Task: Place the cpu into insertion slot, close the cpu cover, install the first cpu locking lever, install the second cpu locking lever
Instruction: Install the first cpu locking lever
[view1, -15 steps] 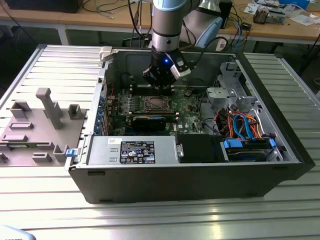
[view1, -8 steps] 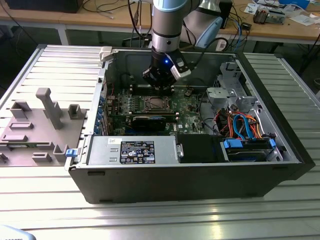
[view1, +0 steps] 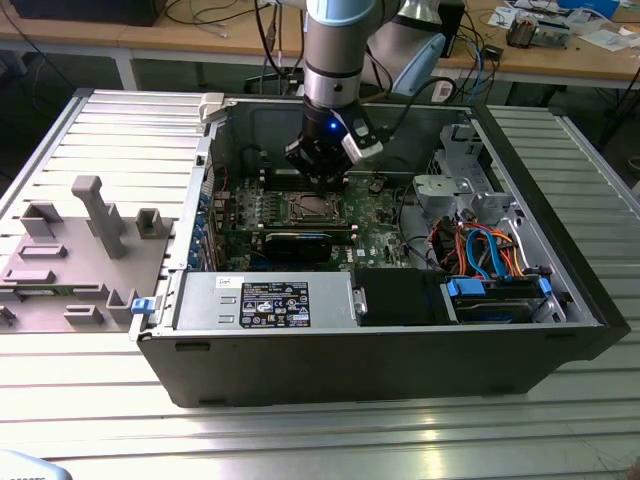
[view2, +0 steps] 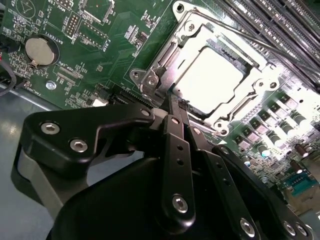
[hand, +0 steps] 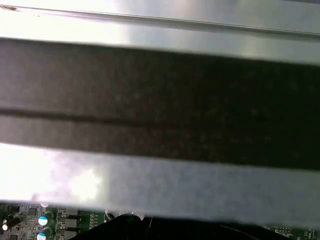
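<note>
- In the exterior view, my black gripper (view1: 318, 178) hangs on the grey arm inside the open dark-grey metal computer case (view1: 300, 375). It sits just above the far edge of the small square silver-rimmed insertion slot (view1: 313, 207) on the green motherboard (view1: 375, 210). From here I cannot tell how my fingers stand.
- In the second wrist view, my fingers look pressed together into one thin black blade with nothing between them, and its tip is at the near corner of the socket. The small flat square cpu (view2: 209, 79) with its pale silvery top lies in the slot, glaring white under my light. The thin silvery metal cpu cover (view2: 197, 35) frames it and looks folded down over its edges. A thin wire-like metal locking lever (view2: 260, 42) runs along the far side, by the long memory slots.
- I judge the step in hand to be a locking lever. To do it well I should press on the lever only, keep my tip off the chip and the small capacitors, and push steadily rather than jab.
- In the first wrist view, blurred grey and dark bands cross close to the lens; a strip of green board (hand: 65, 220) shows at one edge.
</note>
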